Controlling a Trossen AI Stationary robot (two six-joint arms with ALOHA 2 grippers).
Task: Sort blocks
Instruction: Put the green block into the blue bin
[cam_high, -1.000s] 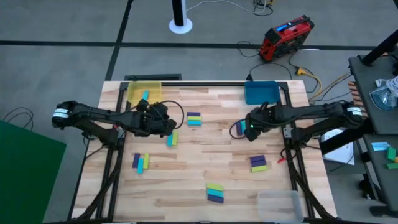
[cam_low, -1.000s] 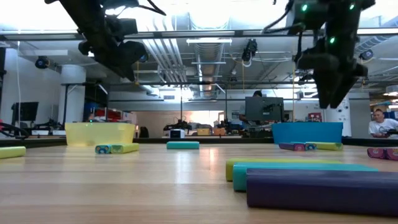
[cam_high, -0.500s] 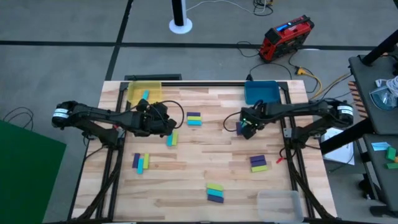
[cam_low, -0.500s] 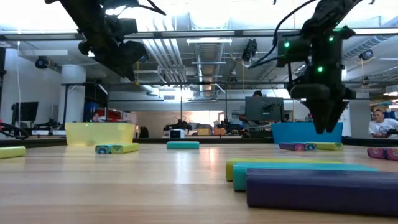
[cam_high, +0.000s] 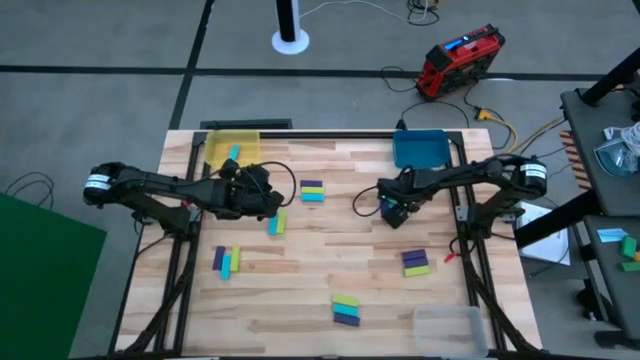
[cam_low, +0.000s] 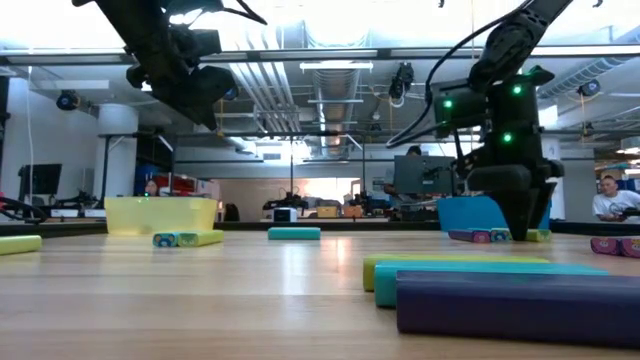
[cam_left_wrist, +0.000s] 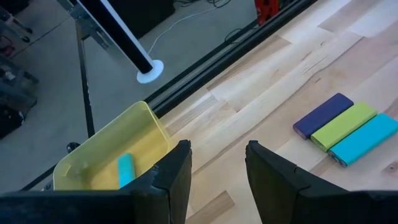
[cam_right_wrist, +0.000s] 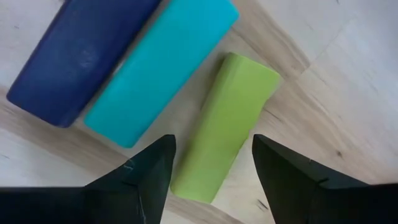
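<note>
My right gripper (cam_right_wrist: 212, 142) stands open, low over a row of three blocks near the blue bin (cam_high: 420, 149). Its fingers stand on either side of the near end of the yellow-green block (cam_right_wrist: 227, 124), apart from it. The cyan block (cam_right_wrist: 163, 68) and purple block (cam_right_wrist: 74, 59) lie flat beside it on the table. In the low view the right gripper (cam_low: 520, 222) reaches almost down to the tabletop. My left gripper (cam_high: 272, 205) hangs open above the table left of centre, holding nothing. A cyan block (cam_left_wrist: 125, 169) lies in the yellow bin (cam_left_wrist: 99, 155).
More groups of blocks lie flat on the wooden table: one at centre (cam_high: 312, 191), a pair (cam_high: 277, 223) under the left gripper, a group at the left (cam_high: 227, 261), and two toward the near edge (cam_high: 416, 262) (cam_high: 346, 309). A clear tray (cam_high: 448, 326) sits at the near right corner.
My right gripper has come down from well above the table to just over the three blocks near the blue bin, shifting slightly toward the table's left. The blocks have not moved.
</note>
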